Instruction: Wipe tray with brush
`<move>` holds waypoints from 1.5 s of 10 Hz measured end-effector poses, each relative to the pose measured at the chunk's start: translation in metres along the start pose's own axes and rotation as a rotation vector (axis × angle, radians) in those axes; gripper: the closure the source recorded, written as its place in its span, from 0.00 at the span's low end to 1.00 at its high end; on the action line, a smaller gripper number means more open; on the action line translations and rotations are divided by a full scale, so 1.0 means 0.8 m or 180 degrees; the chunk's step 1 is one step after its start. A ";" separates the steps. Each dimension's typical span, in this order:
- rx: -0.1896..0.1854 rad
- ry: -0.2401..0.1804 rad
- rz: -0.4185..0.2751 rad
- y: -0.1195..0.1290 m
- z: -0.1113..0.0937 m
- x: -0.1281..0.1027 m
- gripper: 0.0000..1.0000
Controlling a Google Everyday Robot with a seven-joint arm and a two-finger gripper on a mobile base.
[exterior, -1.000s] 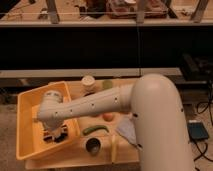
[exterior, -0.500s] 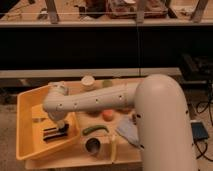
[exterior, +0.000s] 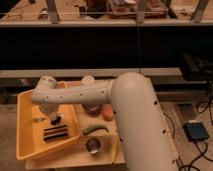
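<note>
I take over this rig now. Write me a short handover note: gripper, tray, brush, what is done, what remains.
Gripper: low inside the large yellow-orange plastic tray, just above the small dark oblong brush; contact cannot be told.
Brush: lying flat on the tray floor, toward the right wall.
Done: gripper placed over the brush.
Left: probably grasp the brush, then wipe the tray floor.
Green curved vegetable lies outside, right of the tray.

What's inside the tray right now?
The brush lies on the floor of the tray, with the gripper just beyond it. The arm covers part of the tray's far end, so anything there is hidden.
</note>
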 end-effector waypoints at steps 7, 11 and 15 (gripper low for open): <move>0.0283 -0.0078 -0.0395 -0.084 -0.002 -0.062 0.90; 0.0255 -0.0049 -0.0298 -0.053 -0.028 -0.106 0.90; 0.0113 -0.0003 0.0025 0.021 -0.044 -0.111 0.90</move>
